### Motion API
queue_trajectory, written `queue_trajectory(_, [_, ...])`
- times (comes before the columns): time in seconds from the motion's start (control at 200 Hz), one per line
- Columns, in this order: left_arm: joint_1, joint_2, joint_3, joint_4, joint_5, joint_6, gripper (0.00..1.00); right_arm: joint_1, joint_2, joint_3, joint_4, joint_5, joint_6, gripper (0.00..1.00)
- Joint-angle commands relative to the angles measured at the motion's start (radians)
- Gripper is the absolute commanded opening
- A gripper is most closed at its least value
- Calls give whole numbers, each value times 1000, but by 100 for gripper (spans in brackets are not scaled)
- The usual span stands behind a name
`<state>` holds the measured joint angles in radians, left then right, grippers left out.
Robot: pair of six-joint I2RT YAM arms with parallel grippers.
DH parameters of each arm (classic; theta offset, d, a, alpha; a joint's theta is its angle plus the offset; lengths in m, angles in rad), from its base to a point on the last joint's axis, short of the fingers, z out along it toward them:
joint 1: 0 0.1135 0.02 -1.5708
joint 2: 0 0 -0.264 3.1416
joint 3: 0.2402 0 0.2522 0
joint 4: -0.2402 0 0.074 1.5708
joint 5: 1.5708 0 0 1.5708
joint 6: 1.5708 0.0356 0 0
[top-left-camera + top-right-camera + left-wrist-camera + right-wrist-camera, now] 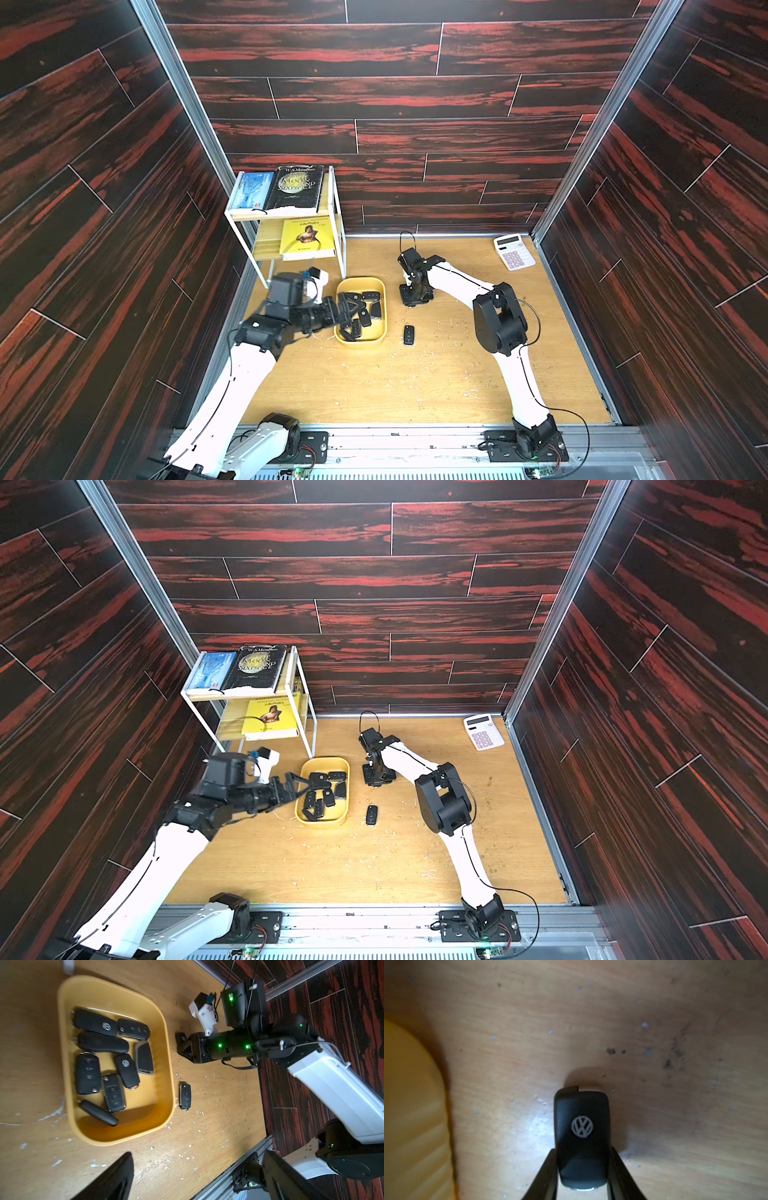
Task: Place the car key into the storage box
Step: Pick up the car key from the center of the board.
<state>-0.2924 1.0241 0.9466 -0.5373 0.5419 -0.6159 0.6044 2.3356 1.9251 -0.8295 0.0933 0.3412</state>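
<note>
A black car key (582,1126) with a VW badge sits between my right gripper's (582,1150) jaws, which are shut on its sides. That gripper (410,300) points down at the table just right of the yellow storage box (360,343); whether the key (180,1038) touches the wood I cannot tell. Several black keys (101,1043) lie inside the box (165,1024). Another car key (409,335) lies on the table by the box's front right corner. My left gripper (198,1153) is open and empty, and it hovers over the box's left rim (297,785).
A white two-tier shelf rack (332,216) with books stands behind the box at the back left. A white calculator (514,252) lies in the back right corner. Pale crumbs dot the wooden table (415,382). Dark panel walls enclose three sides.
</note>
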Motion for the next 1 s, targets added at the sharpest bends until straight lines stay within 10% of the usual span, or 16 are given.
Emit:
queue_trajectory(0.0, [-101,14,-54,192,-43,-82,100,0,-87,-17,-43,-88,-24,26])
queue_trajectory(0.436, [-266,266,-137,477,-141,-45,100,-21,-419,-284,-13,-321,-54,25])
queue_trajectory(0.997, [-452,41,-182,484,-358,560,100,-68,-734,-480,-37,-672,-85,28])
